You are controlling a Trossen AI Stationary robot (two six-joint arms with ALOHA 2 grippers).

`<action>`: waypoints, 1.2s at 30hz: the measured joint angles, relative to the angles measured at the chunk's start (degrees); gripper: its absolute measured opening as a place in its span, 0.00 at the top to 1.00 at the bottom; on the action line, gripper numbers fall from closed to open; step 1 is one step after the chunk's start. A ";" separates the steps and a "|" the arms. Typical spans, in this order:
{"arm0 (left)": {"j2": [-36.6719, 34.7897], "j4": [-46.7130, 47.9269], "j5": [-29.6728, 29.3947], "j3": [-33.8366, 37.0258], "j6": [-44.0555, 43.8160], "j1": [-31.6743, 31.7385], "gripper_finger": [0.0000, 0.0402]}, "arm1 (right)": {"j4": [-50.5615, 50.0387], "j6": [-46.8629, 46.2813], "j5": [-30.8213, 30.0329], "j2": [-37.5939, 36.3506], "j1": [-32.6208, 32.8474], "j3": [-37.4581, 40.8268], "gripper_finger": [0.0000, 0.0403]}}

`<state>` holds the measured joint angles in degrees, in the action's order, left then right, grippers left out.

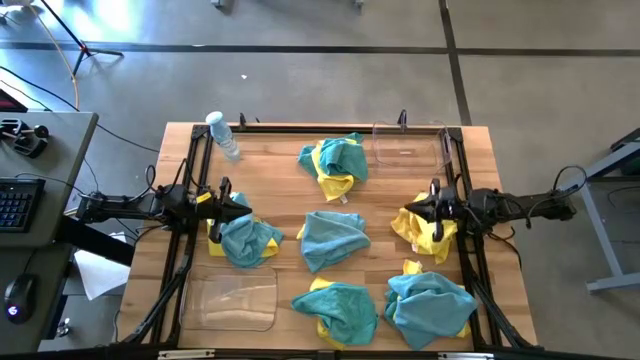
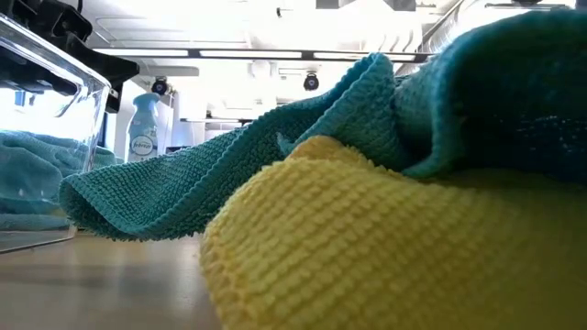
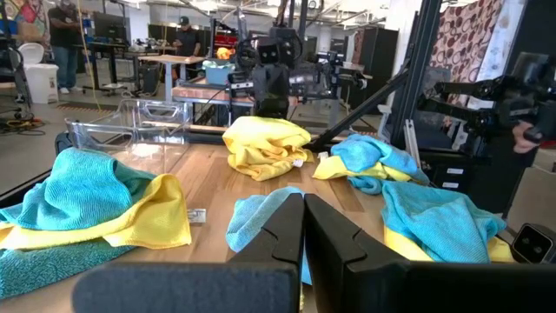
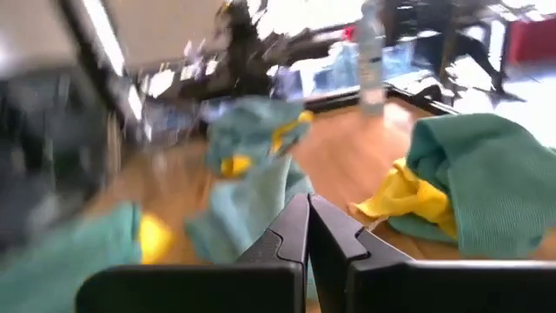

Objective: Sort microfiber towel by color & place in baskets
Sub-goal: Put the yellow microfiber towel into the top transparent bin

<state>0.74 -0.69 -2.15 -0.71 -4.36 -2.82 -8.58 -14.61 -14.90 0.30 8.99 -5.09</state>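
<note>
My left gripper (image 1: 222, 190) and right gripper (image 1: 436, 190) are both clenched, empty. The towels (image 1: 333, 240) look soft, light, limp; I would pinch a raised fold.

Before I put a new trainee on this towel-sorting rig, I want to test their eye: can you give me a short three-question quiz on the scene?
1. True or false: the basket by the left arm already holds a towel.
2. The right gripper is over a towel of which color? A) teal B) yellow C) white
3. Fill in: the spray bottle stands near the table's far ____ corner.

Key: 1 false, it looks empty, like the far basket. 2 B, the yellow towel. 3 left.
</note>
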 joint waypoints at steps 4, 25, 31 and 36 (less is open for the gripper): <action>0.00 0.00 0.00 -0.02 0.00 0.00 1.00 | 6.98 -1.10 -4.19 0.35 0.02 -0.27 1.00; 0.01 -0.01 0.01 -0.02 0.00 0.01 1.00 | -55.08 -23.84 -22.65 46.03 -0.04 -57.51 1.00; -0.01 -0.02 0.00 -0.02 0.00 -0.01 1.00 | -78.50 -29.40 -13.06 56.93 -0.02 -67.10 0.97; -0.01 0.00 0.00 -0.02 0.00 -0.01 1.00 | -80.49 -24.41 -4.31 60.64 -0.02 -65.92 0.86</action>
<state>0.74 -0.69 -2.15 -0.73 -4.36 -2.83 -89.07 -39.02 -19.21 60.94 8.97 -71.01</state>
